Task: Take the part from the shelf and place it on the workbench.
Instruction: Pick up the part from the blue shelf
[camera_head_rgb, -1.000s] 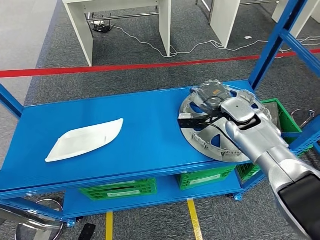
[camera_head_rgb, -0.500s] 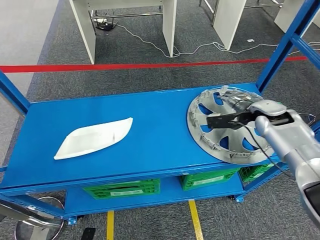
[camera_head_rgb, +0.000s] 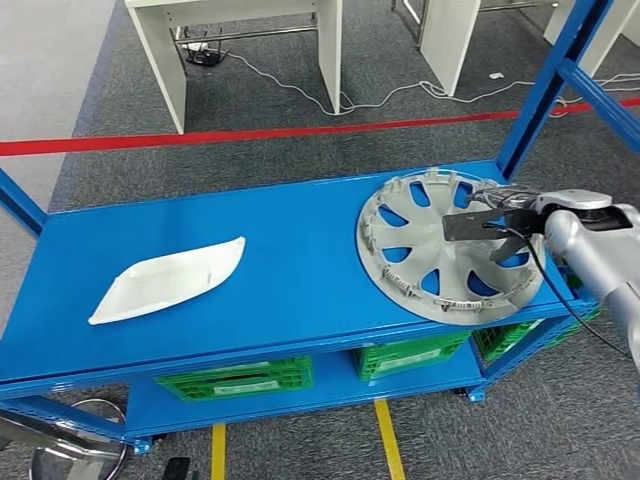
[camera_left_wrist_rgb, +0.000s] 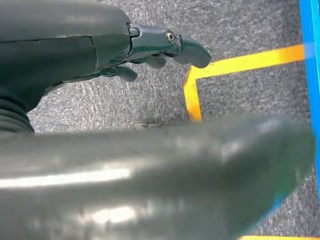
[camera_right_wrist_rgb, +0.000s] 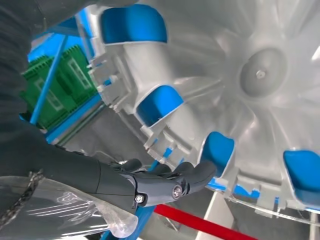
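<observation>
Right now the silver hubcap (camera_head_rgb: 441, 245) lies flat on the blue shelf (camera_head_rgb: 294, 255), directly under the right hand (camera_head_rgb: 494, 222), which hovers over its far rim, fingers (camera_right_wrist_rgb: 170, 182) loosely extended and grasping nothing. Well off to that hand's left, a white curved panel (camera_head_rgb: 170, 280) rests on the same shelf. Green crates (camera_head_rgb: 238, 378) sit on the tier below. Meanwhile the left hand (camera_left_wrist_rgb: 158, 47) hangs over grey carpet, released, its fingers apart.

The right hand (camera_head_rgb: 490, 222) has drawn back from over the middle of the wheel cover (camera_head_rgb: 430, 245) toward its far right rim, baring the hub and spokes it hid a second ago. The arm now reaches in from the right edge, lower and flatter.
</observation>
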